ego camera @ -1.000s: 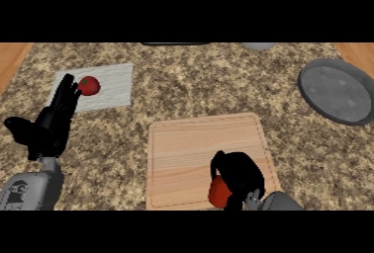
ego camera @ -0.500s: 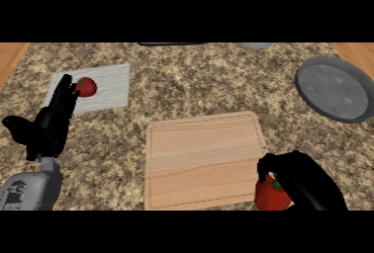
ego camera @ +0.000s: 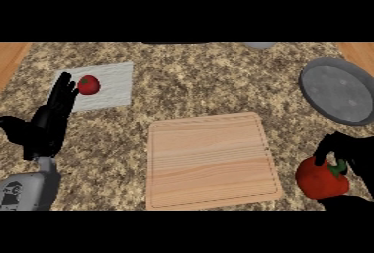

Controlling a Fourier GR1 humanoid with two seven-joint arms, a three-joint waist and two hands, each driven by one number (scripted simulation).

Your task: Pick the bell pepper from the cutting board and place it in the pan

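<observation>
My right hand (ego camera: 349,152) was curled around the red bell pepper (ego camera: 321,179), off the cutting board's (ego camera: 211,159) right edge, above the bench (ego camera: 205,84). The pan (ego camera: 340,91) lay farther away, almost straight ahead of that hand. My left hand (ego camera: 45,129) rested open at the left.

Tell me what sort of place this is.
Most likely a kitchen counter: a speckled stone-look counter top carries a wooden cutting board and a grey pan, and the right hand holds a red bell pepper.
</observation>
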